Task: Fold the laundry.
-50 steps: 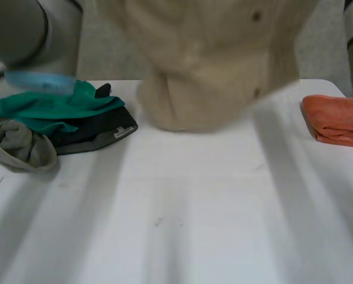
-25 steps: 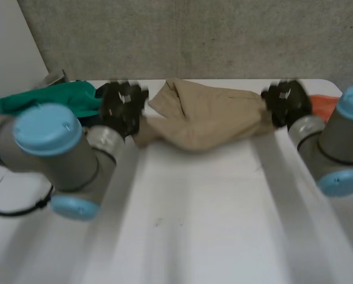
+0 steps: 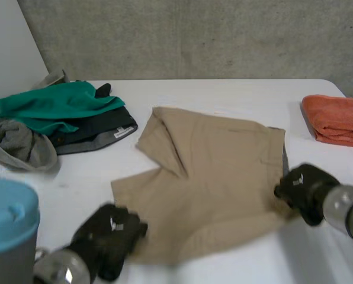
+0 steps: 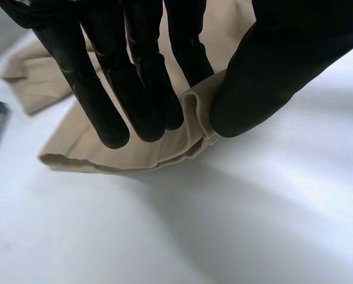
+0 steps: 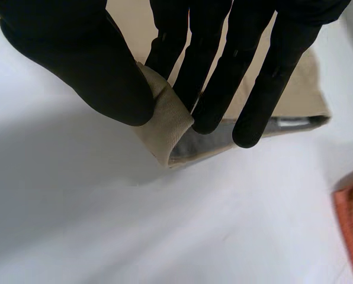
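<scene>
White table (image 3: 224,89): carried everything in view.

Tan shorts (image 3: 218,171): lay spread nearly flat on the table between the two hands. The far corner on the left hand's side was flapped over onto the cloth, and the near edge looked rumpled.

Heap of unfolded laundry, well beyond the left hand: a green garment (image 3: 52,106) on top, a dark garment (image 3: 99,130) under it and a grey garment (image 3: 19,145) at the edge. An orange cloth (image 3: 336,118), already folded, lay beyond the right hand and apart from the shorts.

Left hand (image 3: 108,236): at the shorts' near corner on its own side. In the left wrist view a doubled hem was nipped between the thumb (image 4: 271,77) and the straight fingers (image 4: 135,71).

Right hand (image 3: 304,186): at the opposite near corner. In the right wrist view its thumb (image 5: 76,65) pressed a doubled edge against the fingers, with grey lining showing under the tan.

Handling, as a judgement: a light woven cloth, limp, not slippery and not fragile. It should drape and sag in the middle if lifted by two corners. Hems and waistband are the thicker parts, so they give the surest hold. The present corner pinches seem well placed for drawing the cloth taut. The flapped corner would want smoothing before a clean fold.
</scene>
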Motion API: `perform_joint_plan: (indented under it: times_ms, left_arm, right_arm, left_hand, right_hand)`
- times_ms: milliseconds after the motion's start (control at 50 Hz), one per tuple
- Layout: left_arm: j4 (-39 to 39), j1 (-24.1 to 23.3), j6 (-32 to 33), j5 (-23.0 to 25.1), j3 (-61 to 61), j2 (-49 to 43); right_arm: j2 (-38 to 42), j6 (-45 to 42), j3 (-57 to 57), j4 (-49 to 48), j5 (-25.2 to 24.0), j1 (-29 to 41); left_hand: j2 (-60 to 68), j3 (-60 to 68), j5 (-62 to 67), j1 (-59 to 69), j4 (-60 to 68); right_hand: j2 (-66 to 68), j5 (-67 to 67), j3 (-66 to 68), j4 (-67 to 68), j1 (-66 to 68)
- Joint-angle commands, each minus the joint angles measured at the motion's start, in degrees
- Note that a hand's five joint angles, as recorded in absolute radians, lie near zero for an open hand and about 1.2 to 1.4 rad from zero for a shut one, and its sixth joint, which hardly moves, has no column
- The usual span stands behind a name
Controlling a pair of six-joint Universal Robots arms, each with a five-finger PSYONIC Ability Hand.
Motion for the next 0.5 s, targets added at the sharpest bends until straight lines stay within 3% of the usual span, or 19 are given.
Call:
perform_joint_plan:
  times_ms: [20,60,240,340,500]
  left_arm:
    - [0.52,-2.95,0.18,0.01,0.11,1.28]
    - [2.81,-2.59,0.44,0.01,0.9,1.28]
    - [18.01,4.7,0.62,0.97,8.19,-2.4]
    - [28.04,8.3,1.15,6.24,15.39,-13.82]
    - [28.49,11.64,3.78,15.39,31.3,-32.9]
  right_arm:
    - [-3.25,-6.24,7.02,1.44,-1.03,-2.63]
    - [-3.17,-5.1,7.81,-1.1,-1.29,-2.98]
    - [-2.99,-0.88,9.75,-8.06,-1.82,-2.98]
    - [-2.9,-0.09,10.01,-9.11,-2.7,-2.98]
    - [-2.46,1.67,10.28,-11.66,-3.14,-3.15]
  left_hand:
    - [-30.62,-30.29,-28.7,-27.7,-30.73]
    - [-46.54,-46.21,-44.63,-43.62,-46.65]
    - [-46.08,-45.75,-44.17,-43.16,-46.19]
    - [-43.05,-42.72,-41.14,-40.13,-43.16]
    - [-37.5,-37.18,-35.59,-34.59,-37.61]
  right_hand:
    - [12.13,11.23,11.46,11.22,18.25]
    - [12.13,11.23,11.46,11.22,18.25]
    - [12.13,11.23,11.46,11.22,18.25]
    - [12.13,11.23,11.46,11.22,18.25]
    - [12.13,11.23,11.46,11.22,18.25]
